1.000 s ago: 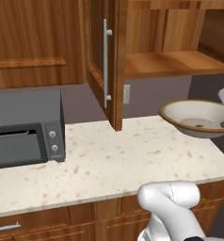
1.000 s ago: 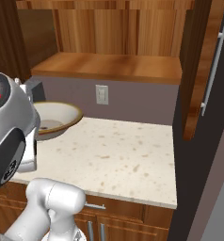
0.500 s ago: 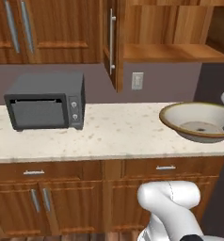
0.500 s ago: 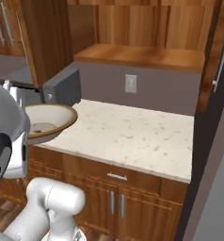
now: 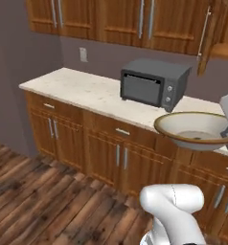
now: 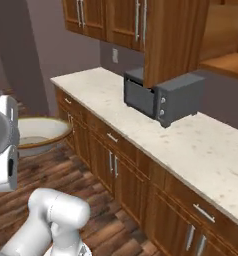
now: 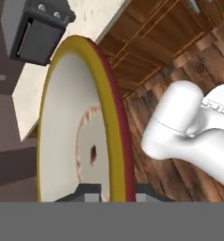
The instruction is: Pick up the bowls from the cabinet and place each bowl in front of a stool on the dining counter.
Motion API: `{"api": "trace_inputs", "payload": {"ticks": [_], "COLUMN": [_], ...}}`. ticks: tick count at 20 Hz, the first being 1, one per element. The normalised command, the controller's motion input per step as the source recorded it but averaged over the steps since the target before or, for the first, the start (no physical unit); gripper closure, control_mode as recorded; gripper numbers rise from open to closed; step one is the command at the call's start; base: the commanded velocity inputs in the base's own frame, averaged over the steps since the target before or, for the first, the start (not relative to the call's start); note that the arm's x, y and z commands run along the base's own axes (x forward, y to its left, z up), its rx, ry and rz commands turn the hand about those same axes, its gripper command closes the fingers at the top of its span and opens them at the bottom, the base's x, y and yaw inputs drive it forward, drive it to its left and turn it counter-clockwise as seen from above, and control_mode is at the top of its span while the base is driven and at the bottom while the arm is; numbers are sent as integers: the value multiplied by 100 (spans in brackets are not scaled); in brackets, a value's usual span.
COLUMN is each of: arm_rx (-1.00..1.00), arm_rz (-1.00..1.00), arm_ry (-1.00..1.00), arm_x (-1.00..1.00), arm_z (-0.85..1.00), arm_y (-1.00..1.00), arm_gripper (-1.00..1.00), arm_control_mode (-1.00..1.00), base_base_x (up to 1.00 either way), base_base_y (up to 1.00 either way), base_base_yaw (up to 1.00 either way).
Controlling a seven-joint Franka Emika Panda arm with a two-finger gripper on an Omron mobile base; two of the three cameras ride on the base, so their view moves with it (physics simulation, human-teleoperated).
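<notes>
Counter (image 5: 87,93) with a pale speckled stone top runs along the wall over reddish-brown base cabinets (image 5: 106,153) with silver bar pulls, and wall cabinets (image 5: 111,19) of the same wood hang above it. On the counter stands a dark grey toaster oven (image 5: 154,83), seen again in the right base view (image 6: 163,97) below an open cabinet door (image 6: 173,40). Dark wooden plank floor (image 5: 44,201) spreads in front. The cream bowl (image 5: 197,130) with its brown rim is held in the air in front of the counter edge, level and mouth up, well clear of the floor; the right base view shows it (image 6: 38,135) beside the arm's white body. In the hand view the bowl (image 7: 81,127) stands edge-on, and the gripper (image 7: 107,195) is clamped tight on its rim at the bottom of that view.
</notes>
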Motion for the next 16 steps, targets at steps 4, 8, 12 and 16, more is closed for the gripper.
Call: {"api": "trace_inputs", "payload": {"ticks": [4,8,12,16], "arm_rx": [0,0,0,0], "arm_rz": [0,0,0,0], "arm_ry": [0,0,0,0], "arm_x": [0,0,0,0], "arm_z": [0,0,0,0], "arm_y": [0,0,0,0], "arm_gripper": [100,100,100,100], "arm_control_mode": [100,100,100,100], "base_base_x": [32,70,99,100], "base_base_y": [17,6,16,1], "base_base_yaw": [84,75,58,33]}}
